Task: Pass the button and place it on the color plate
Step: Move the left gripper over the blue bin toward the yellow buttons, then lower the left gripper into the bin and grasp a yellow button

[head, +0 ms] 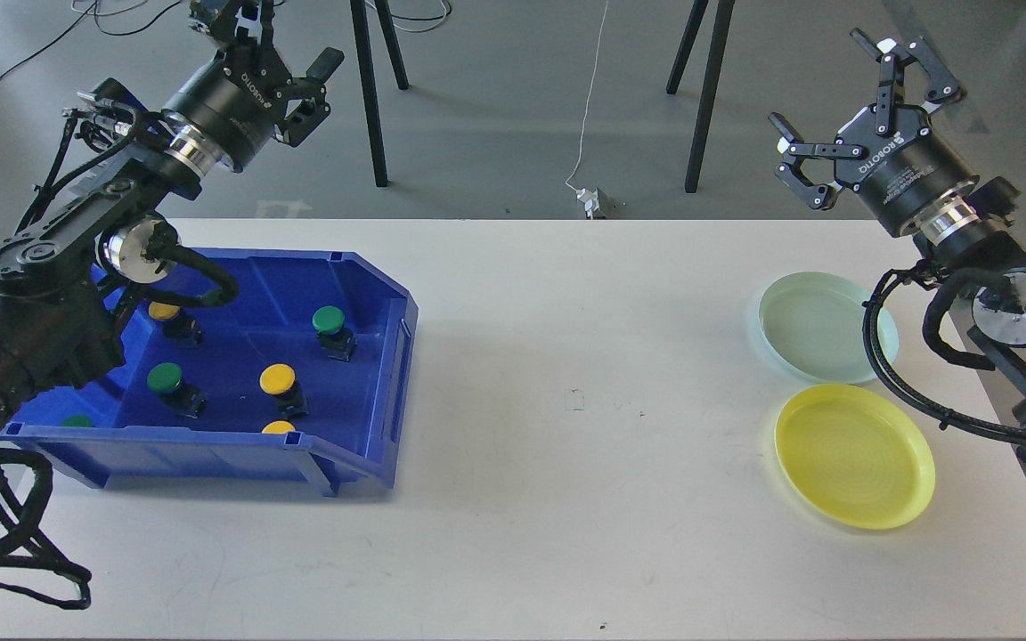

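Blue bin (370,392) nearest you holds every button (280,381); none passed yet. Green plate (820,325), yellow plate (853,454), well right of bin, bare. Left fingers (277,49) and right fingers (842,98) spread wide, holding nothing. You've everything left.

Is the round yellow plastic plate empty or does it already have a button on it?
Empty. The round yellow plastic plate shows only its bare ridged surface, no button.

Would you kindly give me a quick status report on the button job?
Left gripper open, empty, raised behind blue bin. Right gripper open, empty. Buttons in bin; yellow plate, pale green plate bare.
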Controlling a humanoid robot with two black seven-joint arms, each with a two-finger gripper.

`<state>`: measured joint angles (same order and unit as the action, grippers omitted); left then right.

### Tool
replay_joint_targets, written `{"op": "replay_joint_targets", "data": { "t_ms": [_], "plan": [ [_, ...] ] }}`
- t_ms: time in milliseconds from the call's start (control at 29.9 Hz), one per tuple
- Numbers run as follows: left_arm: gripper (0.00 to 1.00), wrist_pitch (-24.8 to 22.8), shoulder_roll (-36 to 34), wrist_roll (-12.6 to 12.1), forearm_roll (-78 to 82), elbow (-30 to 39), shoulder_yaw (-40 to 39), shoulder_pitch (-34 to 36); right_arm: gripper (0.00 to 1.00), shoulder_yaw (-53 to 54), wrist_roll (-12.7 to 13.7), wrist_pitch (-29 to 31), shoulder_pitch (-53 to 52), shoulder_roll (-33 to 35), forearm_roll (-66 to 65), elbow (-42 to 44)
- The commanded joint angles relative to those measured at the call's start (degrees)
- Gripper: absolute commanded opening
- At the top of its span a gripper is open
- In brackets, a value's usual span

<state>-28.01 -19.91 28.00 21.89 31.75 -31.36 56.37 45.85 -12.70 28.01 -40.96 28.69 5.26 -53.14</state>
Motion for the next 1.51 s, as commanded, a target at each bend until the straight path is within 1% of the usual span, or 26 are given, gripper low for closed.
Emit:
{"op": "replay_joint_targets", "data": {
  "t_ms": [0,167,268,301,368,435,468,569,636,769,870,1004,1104,1204,1338,1472],
  "plan": [
    [1.0,0.0,0.3,0.0,-1.1,0.1,-1.0,-0.1,0.99,3.5,0.0,0.0,1.9,-1.9,0.0,0.1],
    [1.0,0.0,0.5,0.0,-1.7,-0.7,-1.9,0.7,0.99,3.8,0.0,0.0,3.3,-1.8,0.3,0.1],
    [1.0,0.0,3.1,0.0,-3.3,-0.2,-2.6,0.8,0.99,4.2,0.0,0.0,3.7,-1.7,0.4,0.1],
    [1.0,0.0,3.3,0.0,-4.4,1.2,-3.3,0.8,0.99,4.3,0.0,0.0,3.7,-1.6,0.4,0.1],
    [1.0,0.0,2.2,0.0,-7.6,6.2,-7.7,-0.4,0.99,4.4,0.0,0.0,3.7,-1.4,0.4,0.1],
    [1.0,0.0,1.4,0.0,-8.3,11.7,-12.6,-3.6,0.99,4.4,0.0,0.0,3.7,-1.3,0.4,0.1],
    [1.0,0.0,1.3,0.0,-7.9,13.6,-13.9,-4.6,0.99,4.4,0.0,0.0,3.8,-1.2,0.4,0.1],
    [1.0,0.0,0.3,0.0,-5.8,17.5,-14.3,-4.7,0.99,4.4,0.0,0.0,4.2,-1.0,0.4,0.1],
    [1.0,0.0,-2.1,0.0,-3.7,20.3,-13.7,-4.8,0.99,4.4,0.0,0.0,4.5,-1.0,0.4,0.1],
    [1.0,0.0,-10.1,0.0,2.2,27.6,-8.2,-3.9,0.99,4.5,0.0,0.0,5.1,-1.0,0.4,0.7],
    [1.0,0.0,-14.5,0.0,7.8,30.1,-4.1,1.1,0.99,4.4,0.0,0.0,5.1,-1.0,0.4,1.2],
    [1.0,0.0,-21.6,0.0,15.7,34.9,9.0,9.2,0.99,4.5,0.0,0.0,5.3,-1.0,0.4,2.1],
    [1.0,0.0,-26.5,0.0,31.9,40.0,19.9,16.0,0.99,4.5,0.0,0.0,5.9,-0.9,0.4,2.6],
    [1.0,0.0,-29.7,0.0,47.9,43.3,29.0,19.9,0.99,5.0,0.0,0.0,6.5,-0.8,0.4,3.1],
    [1.0,0.0,-32.8,0.0,63.7,43.7,35.6,20.2,0.99,5.3,0.0,0.0,6.9,-0.8,0.4,3.5],
    [0.99,0.0,-32.9,0.0,74.3,40.5,40.2,18.3,0.99,5.3,0.0,0.0,7.2,-0.8,0.4,4.2]
  ]
}}
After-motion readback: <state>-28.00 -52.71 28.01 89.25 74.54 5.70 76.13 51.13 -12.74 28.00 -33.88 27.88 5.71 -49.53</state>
